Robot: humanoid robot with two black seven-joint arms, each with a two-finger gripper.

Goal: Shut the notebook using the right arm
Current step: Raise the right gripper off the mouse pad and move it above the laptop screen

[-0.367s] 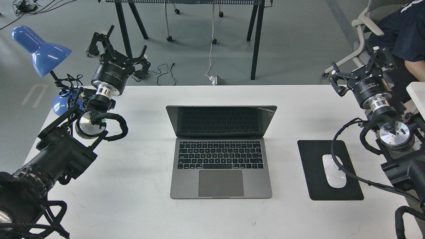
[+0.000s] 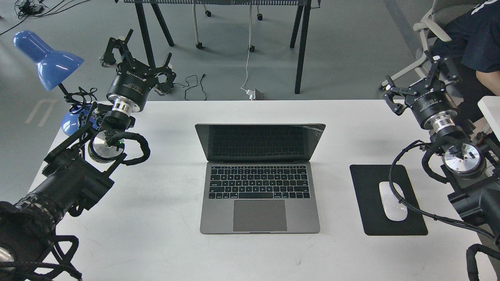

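Head view: mouse [image 2: 393, 201] on mouse pad [image 2: 371, 222] beside notebook [image 2: 259, 203].

Office or lab: white desk [image 2: 164, 242], grey floor [image 2: 351, 50], office chair [image 2: 431, 23].

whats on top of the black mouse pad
A white mouse lies on the mouse pad, and a black cable from the right arm crosses over it. The pad beneath them is clearly visible.

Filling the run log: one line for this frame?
notebook: open on table | right pincer: open, clear of notebook | left pincer: open, idle
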